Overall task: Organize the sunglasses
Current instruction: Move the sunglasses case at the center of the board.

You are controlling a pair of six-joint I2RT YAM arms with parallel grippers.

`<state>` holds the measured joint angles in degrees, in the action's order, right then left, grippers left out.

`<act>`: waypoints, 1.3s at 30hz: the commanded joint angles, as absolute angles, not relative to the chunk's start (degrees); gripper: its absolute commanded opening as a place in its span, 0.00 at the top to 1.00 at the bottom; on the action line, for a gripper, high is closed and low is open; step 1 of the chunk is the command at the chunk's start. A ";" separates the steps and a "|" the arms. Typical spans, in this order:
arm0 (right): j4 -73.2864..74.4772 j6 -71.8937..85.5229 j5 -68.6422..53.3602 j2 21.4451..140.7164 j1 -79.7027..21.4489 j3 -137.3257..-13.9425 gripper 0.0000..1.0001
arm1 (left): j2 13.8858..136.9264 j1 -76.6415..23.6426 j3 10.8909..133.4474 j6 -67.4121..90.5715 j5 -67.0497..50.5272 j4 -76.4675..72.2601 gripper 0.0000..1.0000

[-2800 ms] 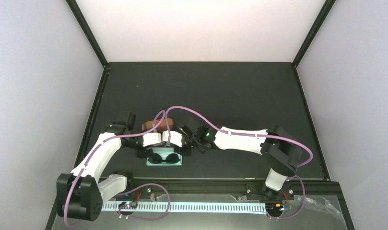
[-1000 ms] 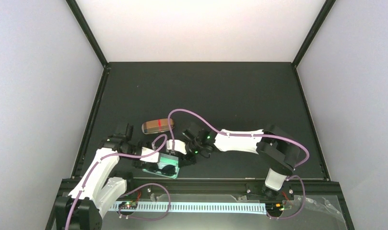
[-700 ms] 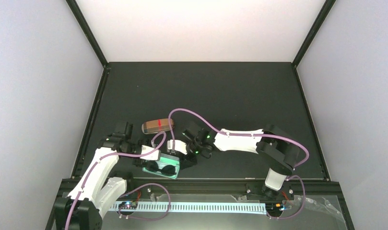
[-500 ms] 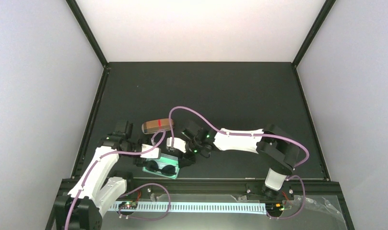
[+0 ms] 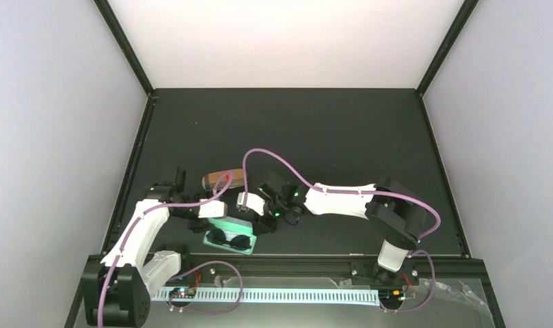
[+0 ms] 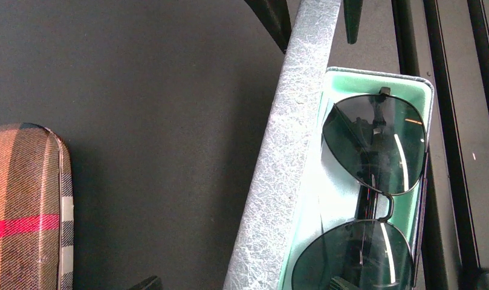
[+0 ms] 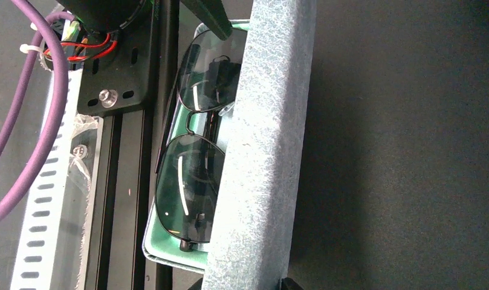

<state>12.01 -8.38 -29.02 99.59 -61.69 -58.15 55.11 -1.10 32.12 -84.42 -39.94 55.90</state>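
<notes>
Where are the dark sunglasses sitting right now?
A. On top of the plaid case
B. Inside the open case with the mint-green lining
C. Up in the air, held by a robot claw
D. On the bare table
B: the left wrist view shows the black sunglasses lying lenses-up on the mint lining of the open case, beside its raised grey lid.
</notes>
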 commanded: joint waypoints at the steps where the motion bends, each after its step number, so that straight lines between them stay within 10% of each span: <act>1: 10.70 -7.21 -27.50 97.88 -61.87 -59.00 0.71 | 54.74 -0.28 34.27 -86.46 -41.68 57.43 0.27; 39: 10.45 -13.50 -19.51 90.78 -55.70 -56.49 0.92 | 57.82 -0.33 40.60 -80.76 -53.24 51.77 0.25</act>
